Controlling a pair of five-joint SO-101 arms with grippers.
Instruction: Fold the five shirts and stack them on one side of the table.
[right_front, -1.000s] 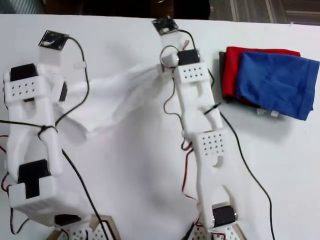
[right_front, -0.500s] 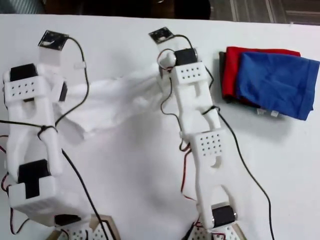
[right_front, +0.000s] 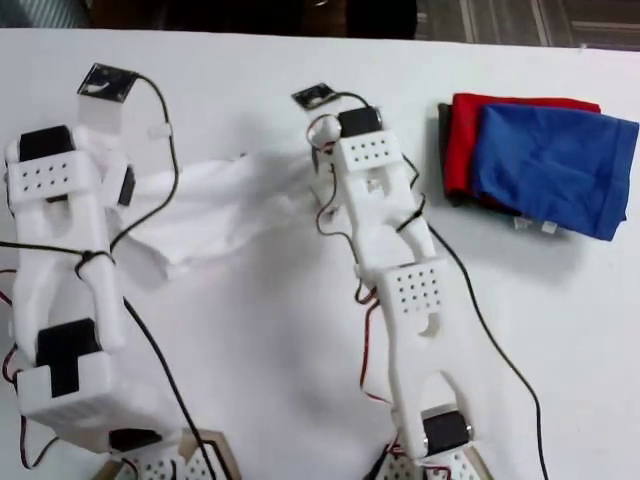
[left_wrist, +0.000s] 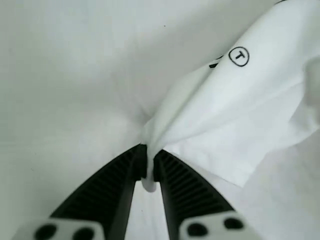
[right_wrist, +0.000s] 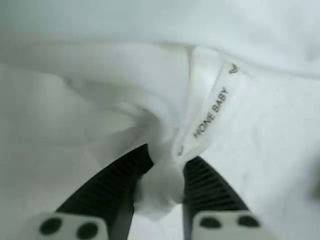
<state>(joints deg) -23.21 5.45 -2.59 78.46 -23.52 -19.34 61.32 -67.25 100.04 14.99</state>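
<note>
Claw R (right_wrist: 165, 161) clamped on white shirt (right_front: 215, 205), pulled back vs 1 s ago; claw L (left_wrist: 150, 162) clamped too.

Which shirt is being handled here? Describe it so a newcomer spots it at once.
On the white table, look between the two arms. The crumpled white cloth shirt stretches there, pinched by the left gripper and the right gripper. Its neighbours, folded blue and red shirts, lie stacked aside.

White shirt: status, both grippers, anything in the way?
Left gripper shut on white shirt. Right gripper shut on its other end; shirt spans between them. Blue shirt on red shirt off to the right, apart, not in the way.
</note>
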